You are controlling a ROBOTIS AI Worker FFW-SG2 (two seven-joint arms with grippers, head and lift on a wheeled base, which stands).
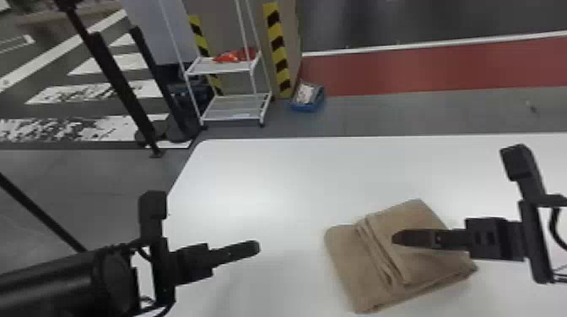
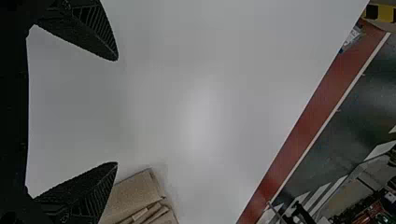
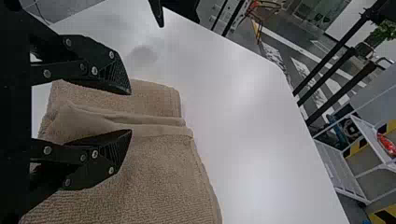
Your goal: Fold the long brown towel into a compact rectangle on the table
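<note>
OK so head view 1st: brown towel (image 1: 346, 253) is on the white table (image 1: 261, 177), right-hand side, already folded down to a rough block w/ a band of stacked edges running down its left side. Right gripper (image 1: 394, 237) is over it, coming in from the right. Left gripper (image 1: 256, 248) hangs over bare table, well apart from the towel, so prob no contact on that side rn. There's also a white shelf cart (image 1: 230, 66) on the floor past the table, n/a for this job. Left wrist view: that claw is wide open, fingers far apart, nothing btwn them but table behind; a bit of towel shows just past one finger, so def no hold on anything. Right wrist view: fingers are apart too, approx half open IMO, w/ towel right under them and a loose raised fold near the gap. Doesn't look pinched, so I'd say it's holding nothing. Step-wise I'd call this the late folding / tidying stage, most of the folds are in, but the layers in the band don't line up and the raised bit isn't flat. Next move, IMHO: back the right gripper off to the right, leaving the towel as it is, w/o snagging a layer, b/c a caught edge could undo the stack.
</note>
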